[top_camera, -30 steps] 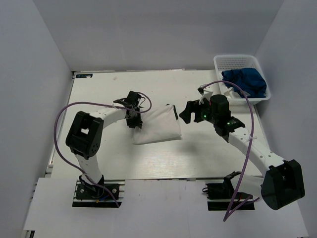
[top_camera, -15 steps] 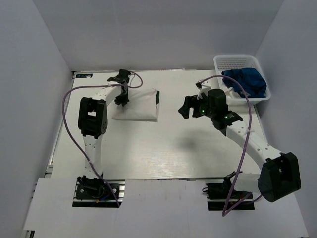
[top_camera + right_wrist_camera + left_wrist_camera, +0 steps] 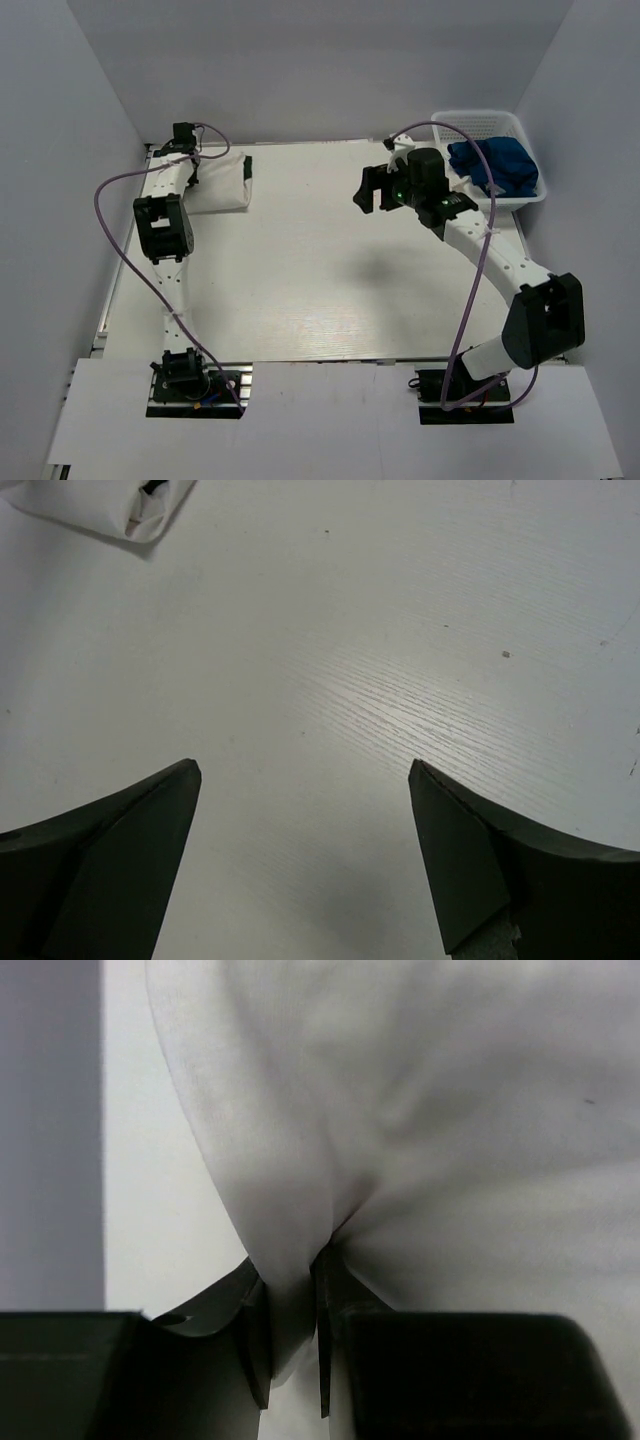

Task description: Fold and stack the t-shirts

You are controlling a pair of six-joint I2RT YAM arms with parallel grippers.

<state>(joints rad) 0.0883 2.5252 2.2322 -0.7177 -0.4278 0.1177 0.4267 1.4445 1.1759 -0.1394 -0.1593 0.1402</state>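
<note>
A folded white t-shirt (image 3: 218, 183) with a dark strip at its right edge lies at the table's far left corner. My left gripper (image 3: 189, 166) sits at the shirt's left edge. In the left wrist view this gripper (image 3: 293, 1272) is shut on a pinched fold of the white t-shirt (image 3: 420, 1090). A royal blue t-shirt (image 3: 497, 165) is bunched in the basket. My right gripper (image 3: 371, 190) hovers over the far middle of the table, open and holding nothing. In its own view the right gripper (image 3: 305, 772) frames bare table, with a corner of the white t-shirt (image 3: 95, 505) at the top left.
A white mesh basket (image 3: 470, 123) stands at the far right corner. The enclosure's grey walls close in on the left, back and right. The white table (image 3: 320, 280) stretches between the two arms. A purple cable loops from each arm.
My left arm has dragged the folded white t-shirt from the table's middle to the far left corner. The right arm swung back toward the far side, its gripper staying open.
</note>
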